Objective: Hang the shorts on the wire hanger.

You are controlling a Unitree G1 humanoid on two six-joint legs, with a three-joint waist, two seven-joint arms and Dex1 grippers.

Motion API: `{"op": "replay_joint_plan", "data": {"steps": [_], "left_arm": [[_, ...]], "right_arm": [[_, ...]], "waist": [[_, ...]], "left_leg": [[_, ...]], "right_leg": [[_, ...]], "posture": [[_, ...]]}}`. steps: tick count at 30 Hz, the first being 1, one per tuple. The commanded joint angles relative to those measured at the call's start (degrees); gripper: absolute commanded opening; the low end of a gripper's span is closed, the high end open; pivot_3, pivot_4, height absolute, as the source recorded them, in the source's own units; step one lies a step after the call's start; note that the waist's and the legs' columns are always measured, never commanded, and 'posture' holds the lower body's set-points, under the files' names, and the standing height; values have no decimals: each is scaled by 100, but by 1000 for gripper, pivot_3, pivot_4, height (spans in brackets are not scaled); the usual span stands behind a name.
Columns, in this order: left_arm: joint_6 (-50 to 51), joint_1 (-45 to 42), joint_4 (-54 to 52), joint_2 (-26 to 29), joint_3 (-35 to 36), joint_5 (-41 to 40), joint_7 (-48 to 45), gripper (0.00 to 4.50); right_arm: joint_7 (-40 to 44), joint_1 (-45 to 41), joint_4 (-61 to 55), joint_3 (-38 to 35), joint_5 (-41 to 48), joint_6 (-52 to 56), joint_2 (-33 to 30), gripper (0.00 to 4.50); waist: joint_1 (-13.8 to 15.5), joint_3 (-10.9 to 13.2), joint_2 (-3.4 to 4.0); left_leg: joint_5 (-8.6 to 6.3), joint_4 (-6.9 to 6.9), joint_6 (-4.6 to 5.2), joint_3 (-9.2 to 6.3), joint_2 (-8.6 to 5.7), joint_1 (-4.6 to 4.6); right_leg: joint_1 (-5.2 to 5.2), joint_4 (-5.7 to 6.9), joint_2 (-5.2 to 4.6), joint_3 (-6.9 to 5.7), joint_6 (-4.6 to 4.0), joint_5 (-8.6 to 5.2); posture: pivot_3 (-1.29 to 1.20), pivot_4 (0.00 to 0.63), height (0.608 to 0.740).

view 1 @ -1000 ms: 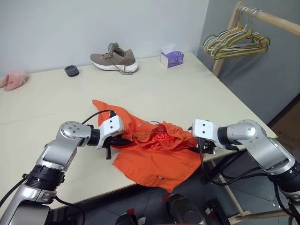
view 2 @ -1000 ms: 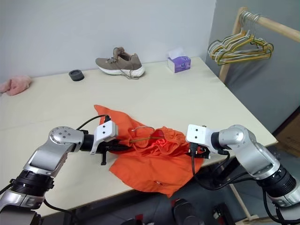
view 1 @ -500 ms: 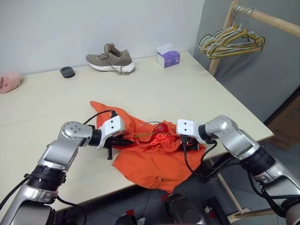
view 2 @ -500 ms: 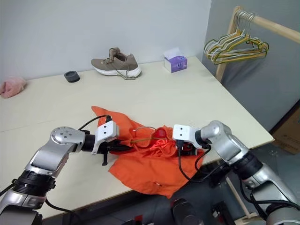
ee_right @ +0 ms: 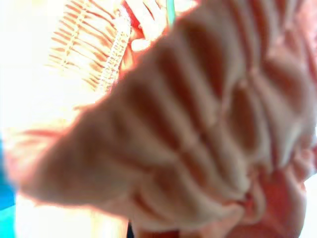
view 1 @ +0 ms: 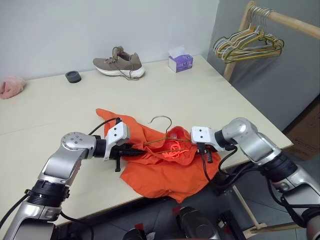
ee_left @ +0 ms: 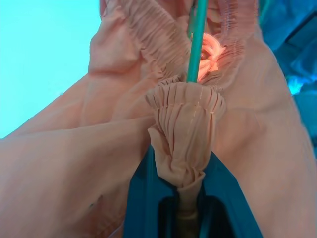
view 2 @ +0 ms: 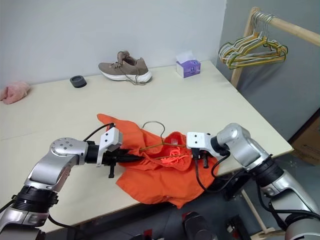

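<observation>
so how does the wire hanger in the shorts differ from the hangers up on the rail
The wire hanger is one thin wire, lying low over the table with its lower part inside the orange shorts, hook poking up. The bunched hangers are several, in yellow, green and white, hung by their hooks from the wooden rail off the table's far right corner, with nothing on them. Both have the same triangle-and-hook shape.
</observation>
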Motion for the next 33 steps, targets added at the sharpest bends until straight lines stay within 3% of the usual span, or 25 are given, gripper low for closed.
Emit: {"op": "replay_joint_plan", "data": {"steps": [1,5,12,15,17,23,31,33], "left_arm": [[-98,-154,78,60,232,-138,-101,1781],[-241,-350,499,23,517,-112,126,2957],[191,-454,718,30,1163,-520,379,2957],[574,-329,422,1,1481,-858,575,2957],[912,-173,-201,-169,1429,-1169,670,2957],[1524,-288,-1481,-976,955,-1758,1096,2957],[1890,-643,-1978,-1668,622,-2207,1536,2957],[1507,-759,-1962,-2071,520,-1981,1886,3434]], "right_arm": [[105,58,-435,-385,232,276,-188,0],[37,232,-575,-578,308,490,-412,0],[-348,672,-622,-1096,376,674,-735,0],[-875,1199,-726,-1962,636,1342,-777,0],[-1369,1657,-880,-2651,770,1872,-723,0],[-2362,2574,-1397,-3751,742,2493,-730,0],[-3241,3240,-1726,-4765,744,3149,-684,0],[-3601,3396,-1702,-4988,617,3158,-607,0]], "waist": [[-1,0,0],[-16,0,0],[-19,0,0],[-12,0,0],[20,-1,-1],[81,-1,-1],[-186,-3,3],[-219,-3,3]], "left_leg": [[0,0,0,0,0,0],[0,0,0,2,0,0],[0,0,0,7,0,1],[0,0,0,5,0,-1],[0,-1,0,3,0,-5],[0,10,0,11,-9,6],[-1,29,0,19,-9,14],[-1,30,0,18,-9,17]], "right_leg": [[0,0,0,0,0,0],[0,0,0,2,0,0],[0,-2,0,6,0,0],[-1,-2,0,5,0,0],[0,-4,0,4,0,-1],[16,-5,-10,8,7,1],[29,-5,-6,18,17,7],[32,-6,-5,18,17,7]], "posture": [[-264,45,740],[-278,49,740],[-281,52,740],[-287,57,740],[-295,60,740],[-333,68,740],[-372,73,740],[-379,73,740]]}}
